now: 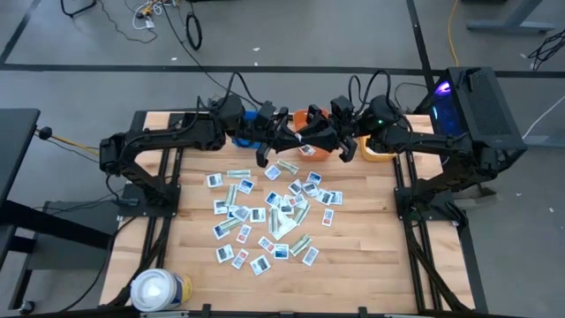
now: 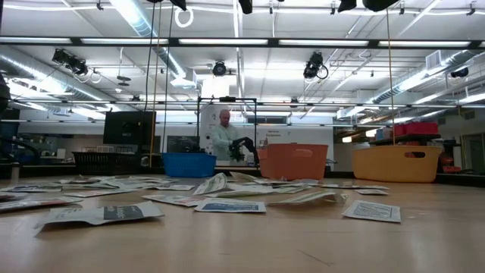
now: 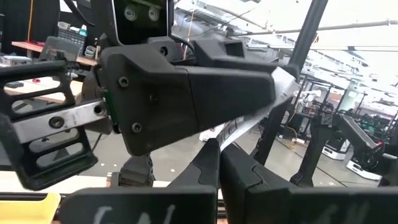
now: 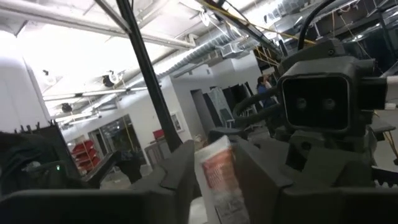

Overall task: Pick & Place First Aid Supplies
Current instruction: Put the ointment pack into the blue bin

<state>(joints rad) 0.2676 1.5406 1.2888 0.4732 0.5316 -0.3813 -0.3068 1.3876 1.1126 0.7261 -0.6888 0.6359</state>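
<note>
I see my left gripper (image 1: 284, 137) shut on one end of a small flat white red-printed packet (image 4: 219, 180). My right gripper (image 1: 305, 138) is letting go of the other end, above the orange plastic bin (image 2: 294, 161).

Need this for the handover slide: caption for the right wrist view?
Right hand is letting go of a white packet with red print between its fingers, facing the left arm's wrist camera.

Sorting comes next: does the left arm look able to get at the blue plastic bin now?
Probably yes: the blue plastic bin lies beside the left gripper, shut on a white packet; the right gripper is not between them.
</note>
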